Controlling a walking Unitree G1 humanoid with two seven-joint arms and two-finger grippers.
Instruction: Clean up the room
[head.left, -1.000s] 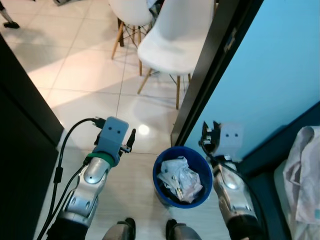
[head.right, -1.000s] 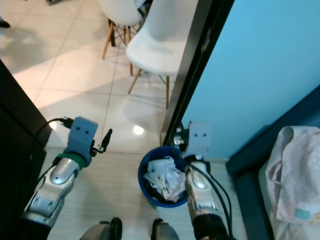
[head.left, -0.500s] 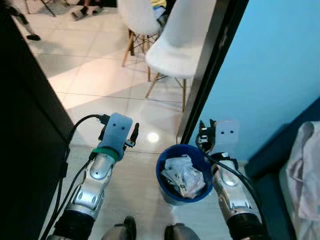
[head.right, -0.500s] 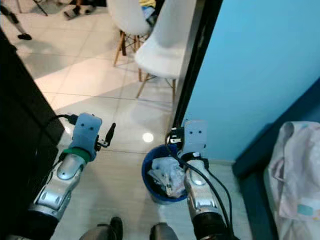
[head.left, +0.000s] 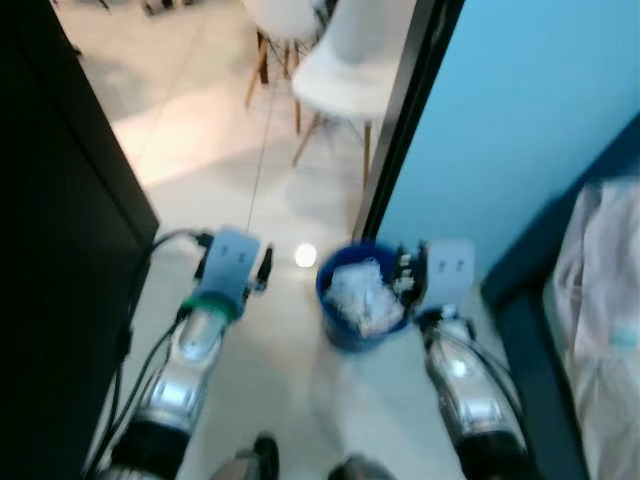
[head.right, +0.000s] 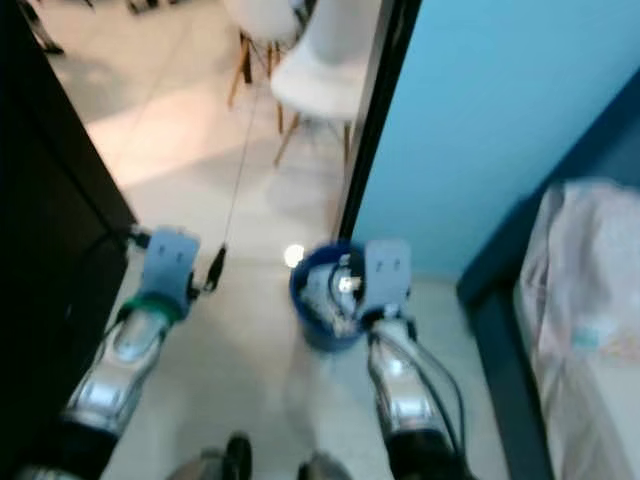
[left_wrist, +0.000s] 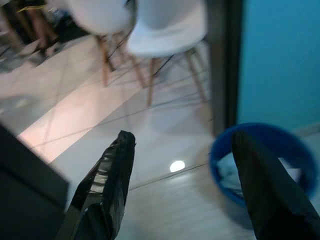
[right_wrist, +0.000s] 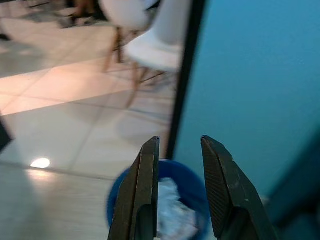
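1. The head views are blurred, but the main things can be made out.
2. A blue bin (head.left: 360, 305) stands on the pale tiled floor (head.left: 200, 150), close to the foot of a dark door frame (head.left: 405, 110) that edges a bright blue wall (head.left: 520, 110).
3. The bin holds crumpled white paper and plastic rubbish (head.left: 358, 290), heaped up to about its rim.
4. The left hand (left_wrist: 182, 170) hangs over the floor to the left of the bin, apart from it. In its wrist view the two black fingers (left_wrist: 107, 185) are spread wide, with nothing between them, and the bin sits beyond the gap, toward one finger.
5. The right hand (right_wrist: 178, 172) is just beside the bin's right rim, above it. Its fingers (right_wrist: 145, 190) stand a little apart, with a narrow gap, and hold nothing; the bin and its rubbish show between and below them.
6. White chairs with wooden legs (head.left: 345, 70) stand on the tiles beyond the bin, past the door frame.
7. A dark cabinet or panel (head.left: 50, 250) rises along the robot's left side.
8. On the right, a pale pinkish cloth (head.left: 600, 330) lies beside a dark blue edge; its details are too smeared to read.
9. The tips of the robot's feet (head.left: 260, 462) show at the bottom of the head view.
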